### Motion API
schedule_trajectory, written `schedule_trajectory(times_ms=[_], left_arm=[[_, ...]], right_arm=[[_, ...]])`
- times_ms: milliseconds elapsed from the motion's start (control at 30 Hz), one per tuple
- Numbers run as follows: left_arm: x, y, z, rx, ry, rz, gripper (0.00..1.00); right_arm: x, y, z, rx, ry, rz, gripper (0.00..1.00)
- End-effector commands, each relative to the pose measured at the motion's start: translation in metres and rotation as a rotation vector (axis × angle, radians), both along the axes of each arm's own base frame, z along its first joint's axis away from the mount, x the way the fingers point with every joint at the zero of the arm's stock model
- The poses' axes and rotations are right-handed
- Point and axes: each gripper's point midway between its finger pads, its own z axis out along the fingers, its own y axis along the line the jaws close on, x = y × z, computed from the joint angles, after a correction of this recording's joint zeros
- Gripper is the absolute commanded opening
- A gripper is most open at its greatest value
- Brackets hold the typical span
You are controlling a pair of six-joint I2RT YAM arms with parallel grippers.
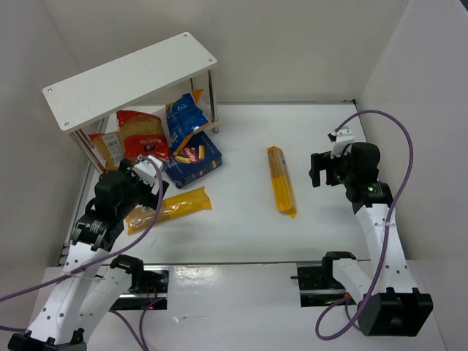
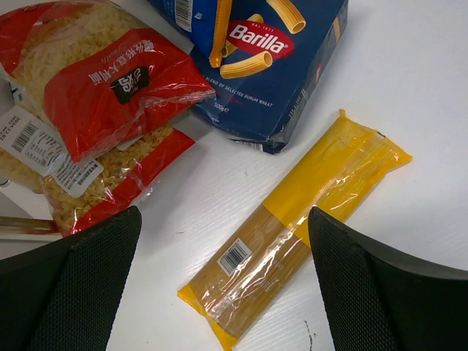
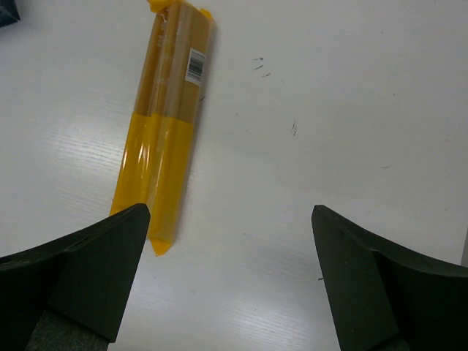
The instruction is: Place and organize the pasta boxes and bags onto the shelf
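White scuffed table, between pale walls, carries the shelf.

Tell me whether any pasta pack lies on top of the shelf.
No: the shelf top carries nothing; the red bags and blue box lie below or beside it, the spaghetti packs out on the table.

— Any brand readable?
— "Barilla" on the dark-blue box, with "selected durum wheat" and "500g" below.
— And the red bag?
— Chinese characters I can't read. The yellow spaghetti pack shows only a barcode.
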Motion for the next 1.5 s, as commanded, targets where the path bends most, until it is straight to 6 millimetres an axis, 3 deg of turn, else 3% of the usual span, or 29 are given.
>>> schedule_trajectory(times_ms=[0, 333, 400, 533, 567, 700, 833, 900, 1033, 1200, 1333, 1467], left_arm=[[0.002, -0.002, 0.006, -0.011, -0.025, -0.010, 1.00], [0.001, -0.003, 0.006, -0.007, -0.026, -0.022, 1.00], [0.001, -0.003, 0.006, -0.007, -0.026, -0.022, 1.00], [0.003, 0.009, 0.006, -0.005, -0.026, 0.035, 1.00], [0.002, 0.009, 0.008, -0.007, -0.035, 0.035, 1.00], [0.004, 0.017, 0.012, -0.010, -0.053, 0.067, 1.00], [0.005, 0.026, 0.012, -0.009, -0.054, 0.102, 1.00], [0.005, 0.028, 0.012, -0.009, -0.054, 0.112, 1.00], [0.006, 0.031, 0.010, -0.007, -0.045, 0.121, 1.00], [0.007, 0.033, 0.010, -0.007, -0.045, 0.130, 1.00], [0.007, 0.031, 0.008, -0.009, -0.035, 0.122, 1.00], [0.007, 0.031, 0.008, -0.009, -0.035, 0.122, 1.00]], right_arm=[[0.008, 0.001, 0.016, 0.017, -0.065, -0.006, 1.00], [0.005, 0.004, 0.010, 0.009, -0.051, 0.030, 1.00], [0.008, 0.005, 0.017, 0.023, -0.060, 0.021, 1.00], [0.018, 0.025, 0.016, 0.072, 0.038, 0.097, 1.00], [0.019, 0.038, 0.013, 0.040, 0.060, 0.124, 1.00], [0.025, 0.081, -0.010, -0.021, 0.165, 0.206, 1.00], [0.037, 0.107, -0.050, 0.012, 0.326, 0.268, 1.00], [0.043, 0.115, -0.058, -0.004, 0.336, 0.266, 1.00], [0.055, 0.117, -0.073, -0.048, 0.342, 0.209, 1.00], [0.055, 0.116, -0.107, -0.062, 0.443, 0.184, 1.00], [0.071, 0.103, -0.121, -0.112, 0.422, 0.081, 1.00], [0.078, 0.108, -0.138, -0.105, 0.451, 0.082, 1.00]])
